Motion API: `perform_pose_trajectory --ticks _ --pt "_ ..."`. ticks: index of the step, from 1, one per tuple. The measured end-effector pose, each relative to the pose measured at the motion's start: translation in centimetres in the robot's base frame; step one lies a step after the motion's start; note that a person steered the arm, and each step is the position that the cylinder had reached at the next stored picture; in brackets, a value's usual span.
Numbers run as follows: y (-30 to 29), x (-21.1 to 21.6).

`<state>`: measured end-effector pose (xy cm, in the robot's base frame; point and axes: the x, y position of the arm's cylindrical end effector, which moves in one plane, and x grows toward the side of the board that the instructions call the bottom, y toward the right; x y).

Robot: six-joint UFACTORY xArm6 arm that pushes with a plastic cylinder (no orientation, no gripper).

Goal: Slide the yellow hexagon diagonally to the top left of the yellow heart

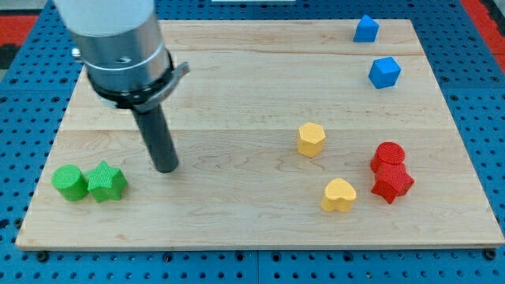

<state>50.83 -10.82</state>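
The yellow hexagon [311, 139] stands right of the board's middle. The yellow heart [338, 195] lies below it and slightly to its right, apart from it. My tip [166, 166] rests on the board far to the left of both yellow blocks, just up and right of the green star. The rod rises from the tip to the arm's grey body at the view's top left.
A green cylinder [70, 182] and a green star [106, 181] touch at the bottom left. A red cylinder [387, 156] and a red star [392, 184] sit together at the right. Two blue blocks [365, 29] [384, 72] lie at the top right. The wooden board [237, 87] lies on a blue pegboard.
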Motion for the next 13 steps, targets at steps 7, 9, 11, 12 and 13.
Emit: perform_pose_trajectory --ticks 7,9,11,12,13 --pt "14.9 -5.0" --pt "17.0 -7.4" --pt "3.6 -13.0" --pt "2.3 -15.4" --pt "-0.5 -16.1"
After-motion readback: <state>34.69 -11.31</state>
